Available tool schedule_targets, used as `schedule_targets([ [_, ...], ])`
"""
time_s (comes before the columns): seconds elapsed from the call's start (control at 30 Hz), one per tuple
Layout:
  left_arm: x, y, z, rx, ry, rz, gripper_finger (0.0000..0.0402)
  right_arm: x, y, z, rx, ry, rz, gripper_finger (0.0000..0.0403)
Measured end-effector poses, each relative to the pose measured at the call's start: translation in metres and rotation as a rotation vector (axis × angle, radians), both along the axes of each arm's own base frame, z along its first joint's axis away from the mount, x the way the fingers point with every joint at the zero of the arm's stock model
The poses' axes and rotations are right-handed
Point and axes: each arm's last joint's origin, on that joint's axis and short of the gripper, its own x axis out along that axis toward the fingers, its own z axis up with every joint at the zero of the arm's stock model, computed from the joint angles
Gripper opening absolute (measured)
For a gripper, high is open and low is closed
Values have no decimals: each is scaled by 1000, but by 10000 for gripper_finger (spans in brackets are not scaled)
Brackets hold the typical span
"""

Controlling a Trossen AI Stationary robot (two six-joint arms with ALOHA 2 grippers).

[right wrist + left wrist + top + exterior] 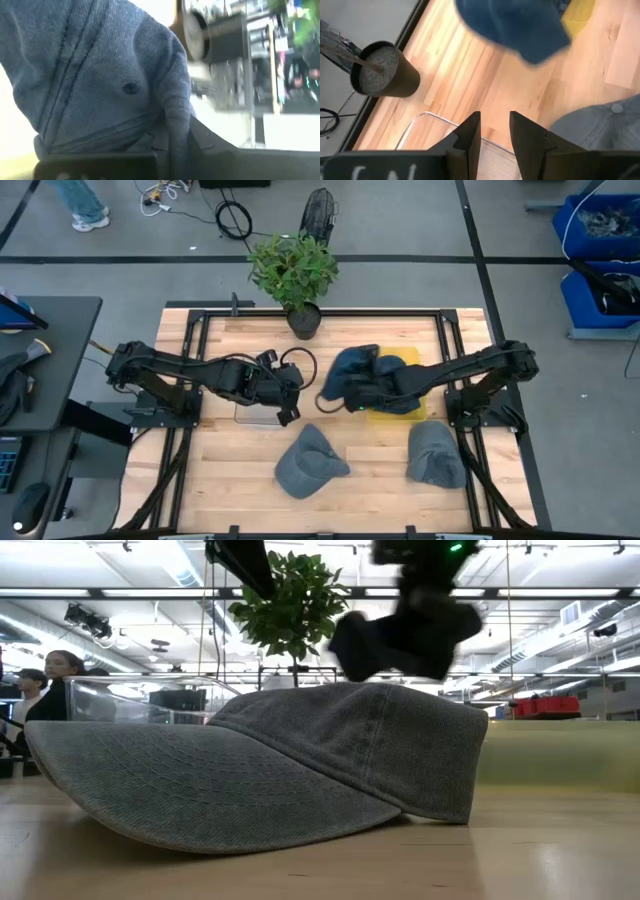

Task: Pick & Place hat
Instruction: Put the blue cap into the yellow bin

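Observation:
My right gripper is shut on a dark blue hat, held in the air over a yellow tray; in the low view the blue hat hangs high behind the front cap. Two grey hats lie on the table near its near edge: one rests on its brim and crown, the other sits to its right. My left gripper is open with a narrow gap and touches nothing, hovering over a clear tray left of the blue hat. My right gripper pinches a bunched fold of the blue hat's crown cloth between its two fingers, coming at a slant from the table's right side. The hat is lifted clear of the table, and its crown with the top button stands in front of the fingers.
A potted plant stands at the far edge, and its dark pot shows in the left wrist view. The near grey hat fills the low view. People stand in the room beyond the table's left side.

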Motion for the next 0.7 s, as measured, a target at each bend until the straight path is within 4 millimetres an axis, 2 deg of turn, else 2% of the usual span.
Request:
schedule_targets([
  [0.2, 0, 0, 0, 2, -2, 2, 88, -50, -2, 24, 105, 18, -148, 24],
  [0.37, 0, 0, 0, 2, -2, 2, 77, -75, -6, 33, 209, -52, -209, 23],
  [0.53, 0, 0, 0, 2, -4, 2, 73, -96, -10, 8, 230, -43, -218, 15],
  [0.7, 0, 0, 0, 2, -3, 2, 73, -106, -12, -35, 222, 29, -182, 14],
])
